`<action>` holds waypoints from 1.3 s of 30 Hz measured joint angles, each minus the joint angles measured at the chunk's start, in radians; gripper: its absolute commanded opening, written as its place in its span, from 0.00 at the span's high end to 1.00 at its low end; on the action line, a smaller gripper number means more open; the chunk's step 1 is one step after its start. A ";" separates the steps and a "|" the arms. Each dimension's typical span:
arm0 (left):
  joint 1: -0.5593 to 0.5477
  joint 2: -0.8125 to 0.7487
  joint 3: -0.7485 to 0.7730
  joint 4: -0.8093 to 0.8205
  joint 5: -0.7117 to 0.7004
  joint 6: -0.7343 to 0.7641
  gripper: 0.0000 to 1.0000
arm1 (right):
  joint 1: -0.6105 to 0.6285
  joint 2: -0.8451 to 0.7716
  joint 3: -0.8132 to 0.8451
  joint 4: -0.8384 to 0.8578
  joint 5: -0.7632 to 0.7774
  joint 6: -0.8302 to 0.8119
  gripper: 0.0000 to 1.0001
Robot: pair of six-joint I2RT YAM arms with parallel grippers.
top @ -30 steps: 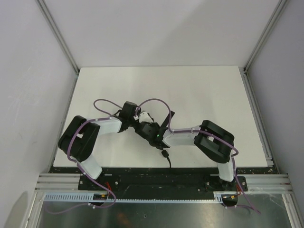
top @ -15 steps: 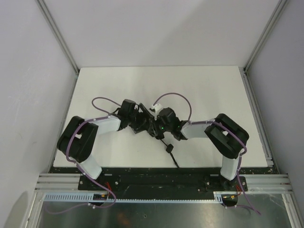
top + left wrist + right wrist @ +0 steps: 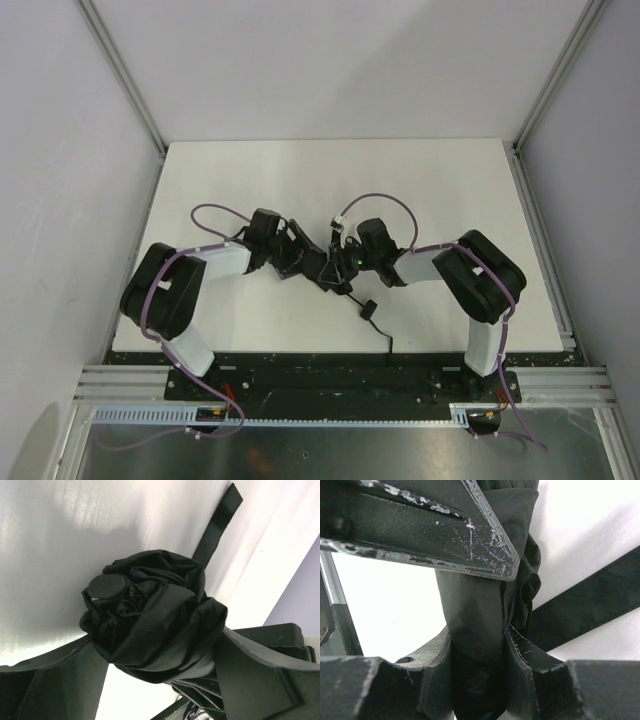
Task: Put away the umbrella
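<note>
Looking at the big stuff first: both arms meet around the middle of the table [image 3: 250,180], and nearly everything that changed in the last second is on the right arm [image 3: 480,285]. Its elbow swung out to the right and its wrist came round toward the far side of the bundle. The left arm [image 3: 175,295] barely budged. Reads to me like a twist to roll the canopy tighter, not a carry yet.

The umbrella [image 3: 325,268] sits between the two wrists as a scrunched black wad, with its round end cap facing the left wrist camera. There are loose folds everywhere, so I'd call the task somewhere in the middle. It needs rolling snug before the strap can go round it.

Right gripper [image 3: 477,667] is pinched onto a fold of fabric, jaws narrow with cloth squeezed between them. Left gripper [image 3: 157,640] has its fingers spread wide either side of the fat end of the bundle, with cloth brushing both. From this close I can't tell if it's actually clamping or just cradling.

Tab [image 3: 220,517] is free, stretched out flat over the table away from the wad and not wrapped around anything. Cord [image 3: 372,310] has slid to the right and now trails toward the near edge, so it could snag on the next turn.
</note>
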 measured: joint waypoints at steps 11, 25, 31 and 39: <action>0.002 0.015 -0.010 0.022 0.005 -0.038 0.92 | 0.007 -0.007 -0.002 -0.009 0.019 0.016 0.88; -0.009 -0.004 -0.046 0.083 -0.015 -0.049 1.00 | 0.286 -0.085 0.197 -0.468 0.607 -0.147 0.01; -0.011 -0.006 -0.047 0.082 -0.021 -0.048 1.00 | 0.359 0.045 0.335 -0.558 0.855 -0.200 0.45; -0.010 -0.017 -0.046 0.069 -0.041 -0.039 0.79 | 0.343 0.063 0.355 -0.569 0.920 -0.197 0.99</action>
